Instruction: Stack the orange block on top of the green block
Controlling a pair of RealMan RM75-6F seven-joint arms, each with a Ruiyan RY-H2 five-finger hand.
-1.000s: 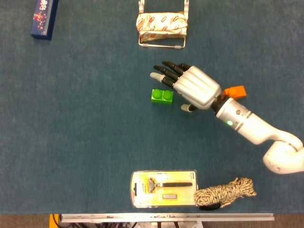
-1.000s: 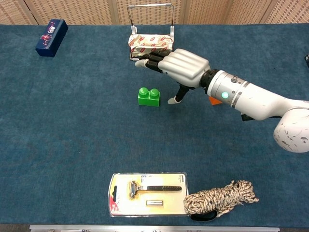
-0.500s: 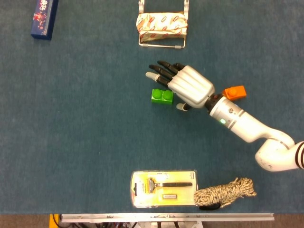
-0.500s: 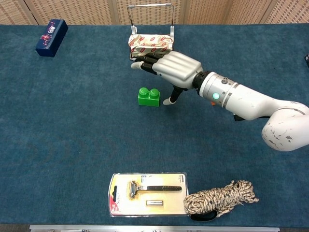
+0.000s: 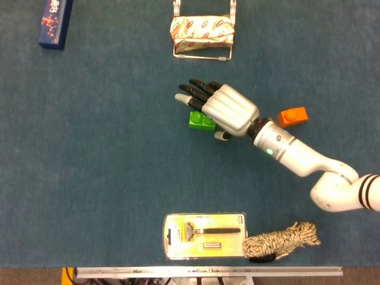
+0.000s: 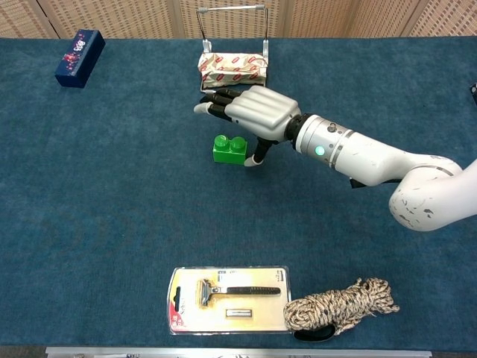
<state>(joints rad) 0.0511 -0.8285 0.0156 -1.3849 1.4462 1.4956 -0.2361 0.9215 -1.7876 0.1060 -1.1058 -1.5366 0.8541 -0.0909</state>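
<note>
Plainly the stack is not yet made. The orange block point(image 5: 293, 116) lies on the table point(image 5: 107, 178) by itself, to the right of the forearm and well apart from the green block point(image 5: 198, 121); in the chest view the arm hides it. The green block sits on the table near the middle, studs up, with nothing on it.

The right hand point(image 5: 222, 110) hangs over and just beside the green block, palm down. Its fingers point(image 5: 191, 90) are spread and stretched out past the block's far side, and the thumb point(image 6: 256, 158) points down close to the block's right end. Nothing is in its grasp: the hand is released and empty. Whether the thumb tip touches the green block cannot be told from either view. The left hand is not in either picture.

Everything of the task seems left to do: take hold of the orange block, carry it across, set it on the green studs. The hand stands by the green block and not the orange one, so judged from this it may mean to shift or steady the base first.

As for writing, little can be read. The blue box point(image 5: 56, 21) at the far left bears a small red and white print, too small to make out. The wrapped packet point(image 5: 202, 31) in its wire stand point(image 6: 232, 9) shows a red pattern, no legible words. The razor pack point(image 5: 205, 236) has a yellow card with tiny print, unreadable. A coil of rope point(image 5: 281, 240) lies beside it.
</note>
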